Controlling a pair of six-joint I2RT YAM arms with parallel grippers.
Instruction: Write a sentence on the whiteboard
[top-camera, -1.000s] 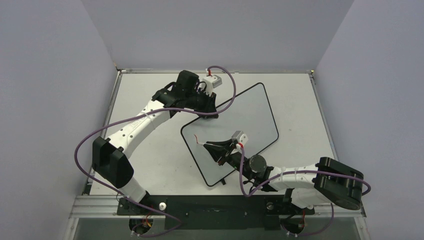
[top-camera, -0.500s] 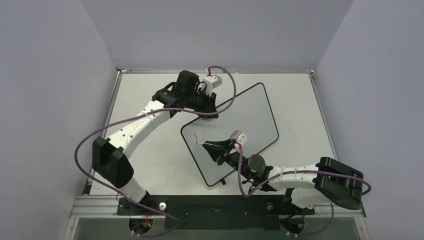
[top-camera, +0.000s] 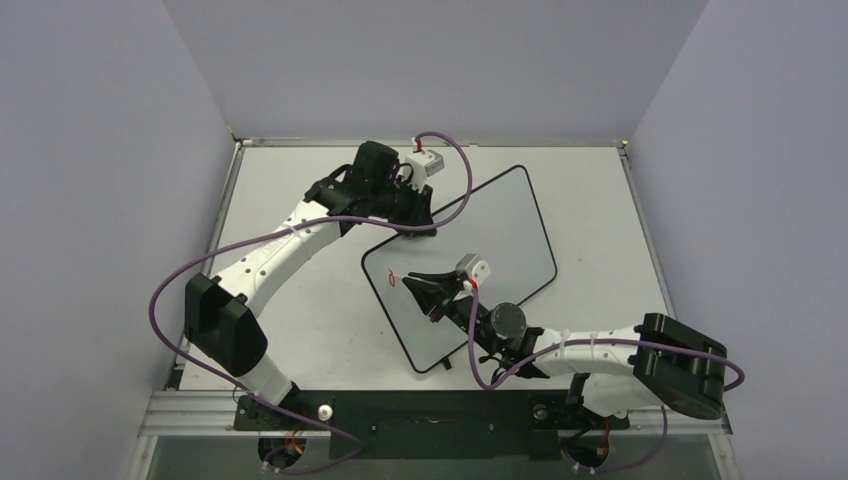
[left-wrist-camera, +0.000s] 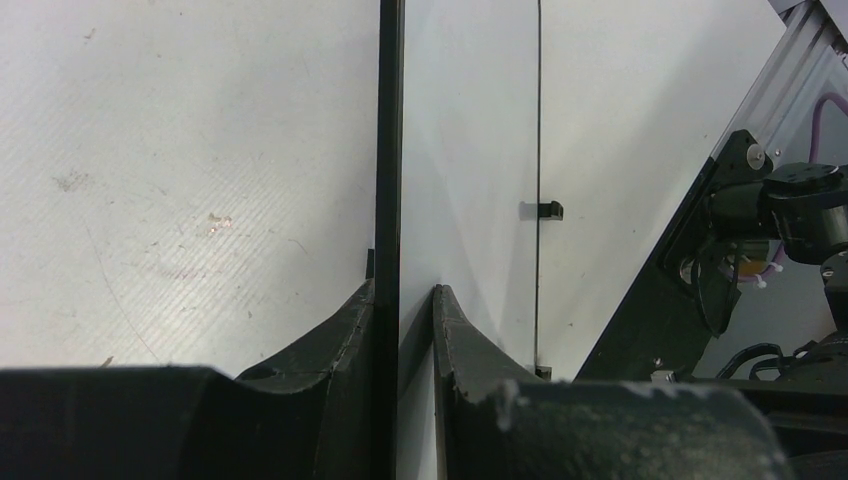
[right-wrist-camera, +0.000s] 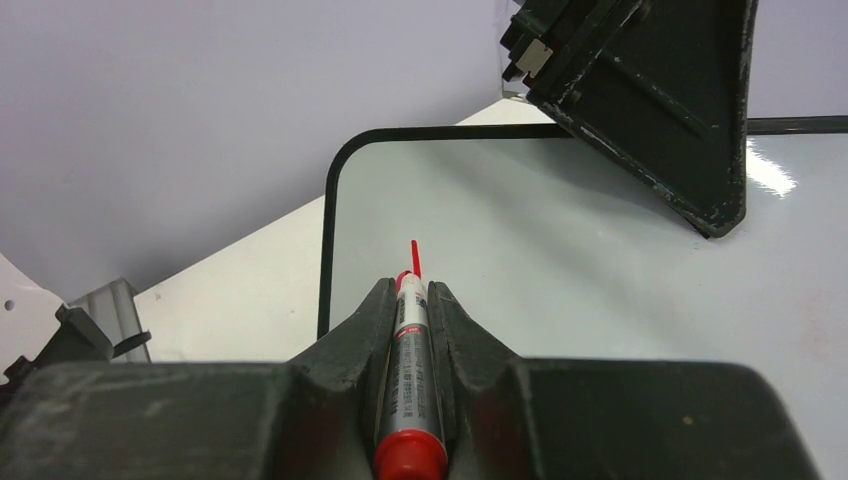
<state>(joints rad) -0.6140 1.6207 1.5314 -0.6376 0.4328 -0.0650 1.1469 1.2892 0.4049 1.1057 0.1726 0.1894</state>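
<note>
Pinching the marker (right-wrist-camera: 410, 370), right fingers (right-wrist-camera: 360, 330) show plainly only from the wrist.

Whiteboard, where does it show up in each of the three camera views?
Top external: whiteboard centre, held askew above the table.
Left wrist: narrow upright strip mid-picture.
Right wrist: fills centre and right, beyond the red marker.
Shared landmark: the left fingers clamping its rim.

whiteboard (top-camera: 500, 225): glossy white, thin black rim
sentence (right-wrist-camera: 414, 255): thin red stroke
marker (right-wrist-camera: 408, 370): grey printed barrel, red ends
right gripper (right-wrist-camera: 410, 285): black
table (left-wrist-camera: 180, 150): matte white, faint scuffs
walls (top-camera: 100, 150): pale lilac grey
</note>
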